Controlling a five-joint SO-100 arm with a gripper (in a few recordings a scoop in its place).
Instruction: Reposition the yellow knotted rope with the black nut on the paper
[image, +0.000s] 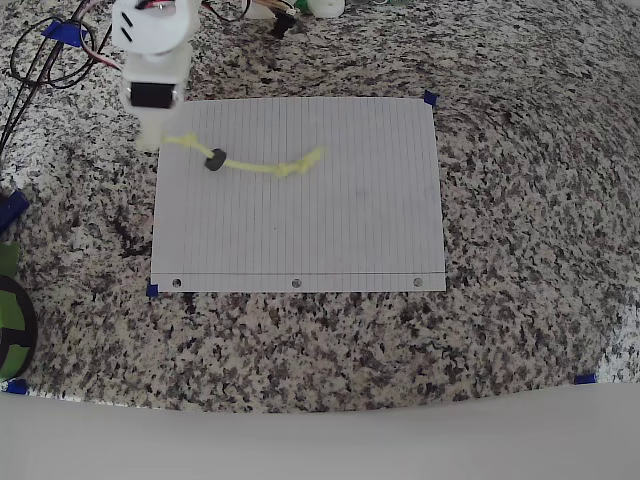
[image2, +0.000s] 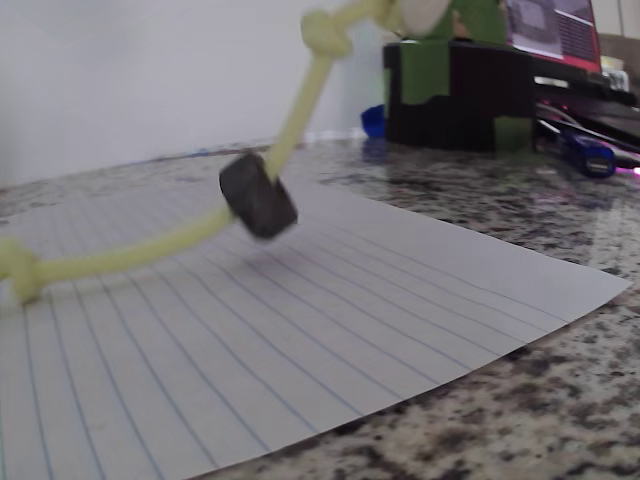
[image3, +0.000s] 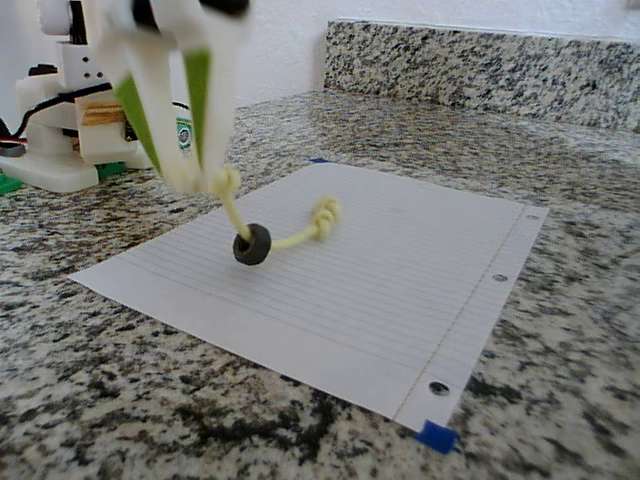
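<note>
- Gripper (image3: 205, 180) pinches one knotted end of the yellow rope (image3: 285, 236) between its two fingers and holds that end up in the air.
- From there the rope slopes down to the black nut (image3: 252, 245), which looks like it hangs just above the paper (image3: 400, 290).
- Past the nut, the rope runs on to its other knot, which lies flat on the sheet.
- From above, the nut (image: 214, 160) sits close to the left edge of the paper (image: 330, 230), in the upper part, and the far knot is nearer the middle.
- I think this is the carrying step: the rope is picked up but not set down yet.
- Next, the arm should move slowly across the paper, lower the rope where it belongs, then let go.
- A fast move could swing the nut or drag the sheet over the desk (image: 520, 200).
</note>
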